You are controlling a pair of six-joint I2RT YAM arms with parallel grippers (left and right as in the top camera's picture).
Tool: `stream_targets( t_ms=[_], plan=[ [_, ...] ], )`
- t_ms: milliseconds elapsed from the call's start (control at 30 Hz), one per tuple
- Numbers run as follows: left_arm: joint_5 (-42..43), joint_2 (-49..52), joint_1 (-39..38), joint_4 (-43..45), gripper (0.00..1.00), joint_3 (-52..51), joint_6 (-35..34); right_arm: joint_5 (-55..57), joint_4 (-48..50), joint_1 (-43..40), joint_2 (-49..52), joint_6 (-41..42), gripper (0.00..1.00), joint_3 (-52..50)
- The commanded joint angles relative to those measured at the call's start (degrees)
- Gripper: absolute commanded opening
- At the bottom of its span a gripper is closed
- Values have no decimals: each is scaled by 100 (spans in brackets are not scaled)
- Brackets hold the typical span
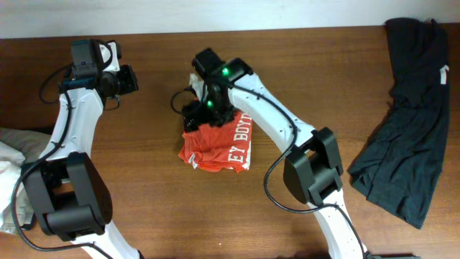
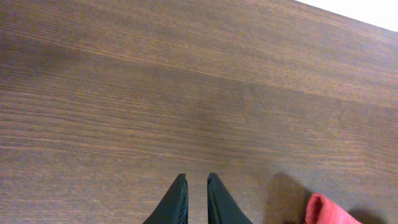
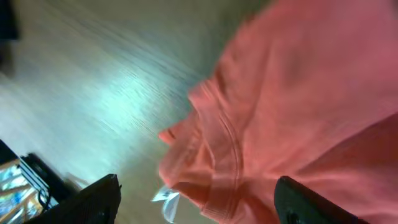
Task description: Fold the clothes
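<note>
- The red-orange T-shirt (image 1: pixel 218 147) lay near the middle of the table (image 1: pixel 144 180), already gathered into a compact bundle with part of its white lettering facing up. I judged this one mostly folded, though its edges looked rumpled rather than square.
- The black garment (image 1: pixel 406 115) sprawled unfolded along the right edge, and a pale heap (image 1: pixel 10 155) sat at the left edge. By my reckoning most of the work was left.
- The right gripper (image 1: pixel 198 115) hung over the bundle's far-left corner. I could not read its fingers from overhead.
- The right wrist view settled that: the fingers (image 3: pixel 93 199) were spread wide, pinching nothing, with the shirt's ribbed hem and a white scrap (image 3: pixel 165 196), probably the neck tag, just beyond them. The picture was blurred.
- The left gripper (image 1: pixel 129 79) was moving toward the far-left corner, well apart from the shirt.
- Only the left wrist view showed its fingers pressed nearly together on nothing, above bare wood, with a sliver of the shirt at the frame's lower right.
</note>
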Motion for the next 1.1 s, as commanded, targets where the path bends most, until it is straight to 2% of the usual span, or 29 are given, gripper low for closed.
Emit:
stream_targets(
  t_ms=[0, 67, 100, 133, 200, 233, 267, 333, 367, 400, 500, 567, 633, 667, 700, 733, 767, 867, 1000, 1067],
  plan=[
    [442, 76, 9, -175, 28, 76, 52, 667, -476, -105, 0, -59, 90, 1108],
    [1185, 310, -4, -629, 28, 74, 483, 957, -896, -516, 0, 129, 93, 1947],
    [1379, 466, -7, -850, 36, 74, 629, 953, -1054, -780, 0, 205, 99, 2164],
    [2122, 761, -4, -1200, 39, 74, 1145, 793, -1392, -1261, 0, 240, 99, 2240],
    [3268, 1097, 9, -1849, 31, 74, 2522, 481, -1860, -1845, 4, -85, 99, 2096],
    [3504, 1196, 26, -2092, 33, 74, 2938, 466, -1978, -1963, 4, -199, 99, 2063],
    [3707, 1327, 35, -2282, 55, 74, 3204, 463, -2081, -2050, 4, -387, 99, 1978],
    [3987, 1611, 9, -2538, 75, 74, 3316, 487, -2208, -2118, 4, -492, 99, 1731],
    [4002, 1633, 2, -2597, 92, 74, 3314, 485, -2199, -2118, 4, -498, 99, 1541],
    [3995, 1637, -2, -2662, 99, 74, 3314, 483, -2199, -2118, 4, -535, 99, 1235],
    [3646, 1655, -33, -2898, 99, 74, 3335, 450, -1987, -2118, 4, -538, 99, 258],
    [3534, 1663, -223, -3005, 95, 74, 3331, 170, -1738, -2111, 4, -688, 99, -531],
    [3333, 1707, -485, -3045, 93, 74, 3331, 111, -1674, -2046, 4, -763, 99, -925],
    [3322, 1759, -629, -3036, 89, 74, 3331, 94, -1593, -1971, 4, -833, 99, -1115],
    [3320, 1823, -750, -3034, 85, 74, 3331, 92, -1482, -1869, 4, -831, 95, -1349],
    [3259, 1899, -835, -3036, 85, 74, 3327, 94, -1335, -1757, 4, -817, 76, -1574],
    [3237, 1945, -872, -3038, 85, 74, 3320, 46, -1121, -1631, 4, -815, 63, -1856],
    [3237, 1945, -870, -3038, 86, 74, 3283, 31, -949, -1473, 4, -837, 68, -2188],
    [3235, 1950, -872, -3040, 85, 74, 3283, 4, -734, -1274, 4, -835, 69, -2286],
    [3213, 1952, -907, -3069, 79, 74, 3283, -98, -535, -1123, 4, -815, 68, -2286]
  ],
)
